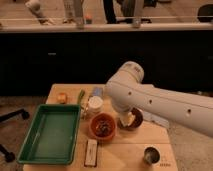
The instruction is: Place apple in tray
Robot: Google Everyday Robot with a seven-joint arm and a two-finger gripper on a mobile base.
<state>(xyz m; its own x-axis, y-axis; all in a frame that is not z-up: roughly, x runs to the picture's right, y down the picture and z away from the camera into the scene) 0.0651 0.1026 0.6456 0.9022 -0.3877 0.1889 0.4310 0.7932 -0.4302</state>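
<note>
Apple (pixel 62 97) sits at the table's (pixel 125 150) far left corner, just beyond the tray (pixel 50 135), whose long axis runs away from the camera. My gripper (pixel 127 120) hangs over the dark bowl (pixel 139 117), fingers spread wide. I cannot read the black-and-white card (pixel 91 151).

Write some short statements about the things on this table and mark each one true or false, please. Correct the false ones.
1. The apple lies in the tray. False: it lies on the table, behind the tray, and the tray is empty.
2. The orange bowl stands to the right of the tray in the picture. True.
3. The gripper holds the apple. False: the gripper is open and empty over the dark bowl. The apple lies free.
4. A metal cup stands near the table's front right corner. True.
</note>
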